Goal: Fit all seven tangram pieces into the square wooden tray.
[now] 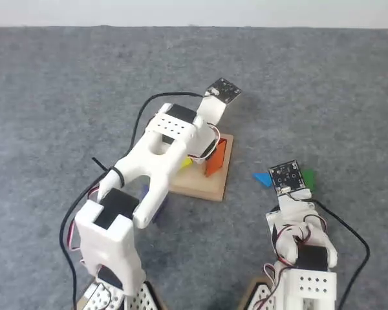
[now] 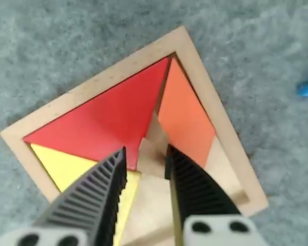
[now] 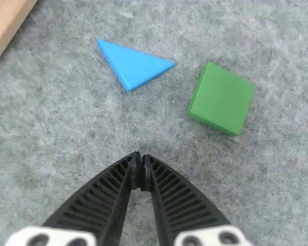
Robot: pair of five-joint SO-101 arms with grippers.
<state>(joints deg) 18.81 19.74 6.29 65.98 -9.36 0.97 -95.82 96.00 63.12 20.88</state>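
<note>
Left jaws: released and empty, over bare wood in the middle of the tray (image 2: 92,82).
Tray: near the centre of the grey tabletop (image 1: 52,97), under the left arm (image 1: 155,161).
In the tray: red triangle (image 2: 108,118) meeting the orange piece (image 2: 185,120) at a corner. The orange piece lies along the 3 o'clock side, with the yellow piece (image 2: 61,164) at its 9 o'clock.
Blue triangle (image 3: 133,66): flat on the tabletop at 3 o'clock of the tray, apart from it.
Green square (image 3: 222,97): just beside the blue triangle, at its 3 o'clock.
Right jaws: clenched on nothing, at 6 o'clock of those two pieces.

A grey felt-like mat (image 1: 58,84) lies underneath, with a pale wall (image 1: 194,11) beyond.
</note>
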